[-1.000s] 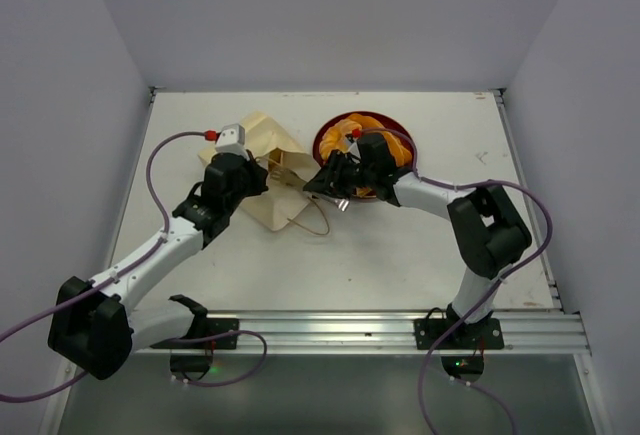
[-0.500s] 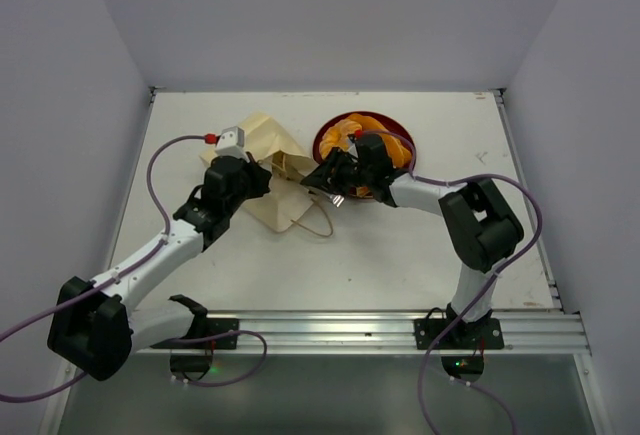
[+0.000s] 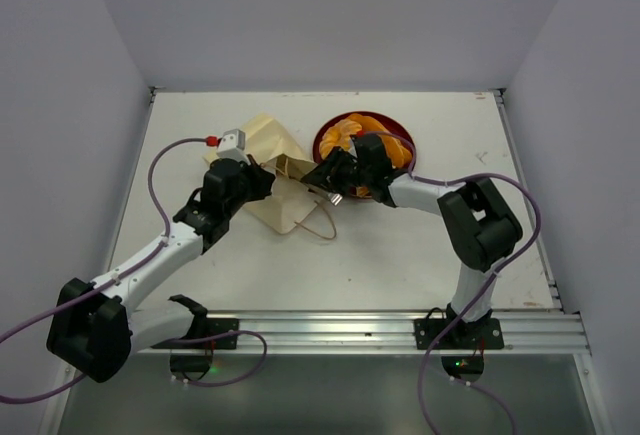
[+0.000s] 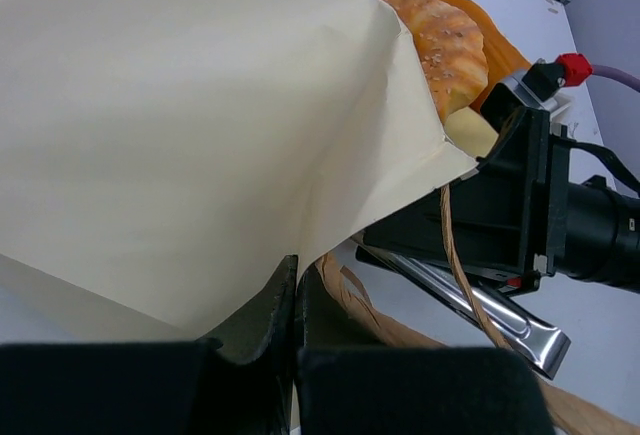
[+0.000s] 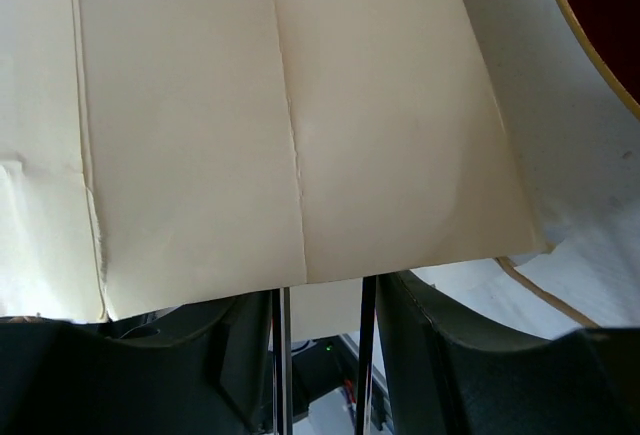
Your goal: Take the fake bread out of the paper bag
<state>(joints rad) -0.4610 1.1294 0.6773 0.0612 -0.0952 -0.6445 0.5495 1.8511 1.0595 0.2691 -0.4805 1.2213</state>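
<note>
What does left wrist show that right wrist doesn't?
Left wrist only: the fake bread behind the bag's edge, plus the right fingers near the bag's corner. Right wrist only: the bag's vertical creases up close. Both: the paper bag filling most of the view and a bit of the red plate.

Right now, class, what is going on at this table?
The left gripper is shut on the paper bag, pinching its edge. The right gripper, jaws apart, sits at the bag's end with the cord handles. Fake bread lies on the red plate; the bag's inside is hidden.
</note>
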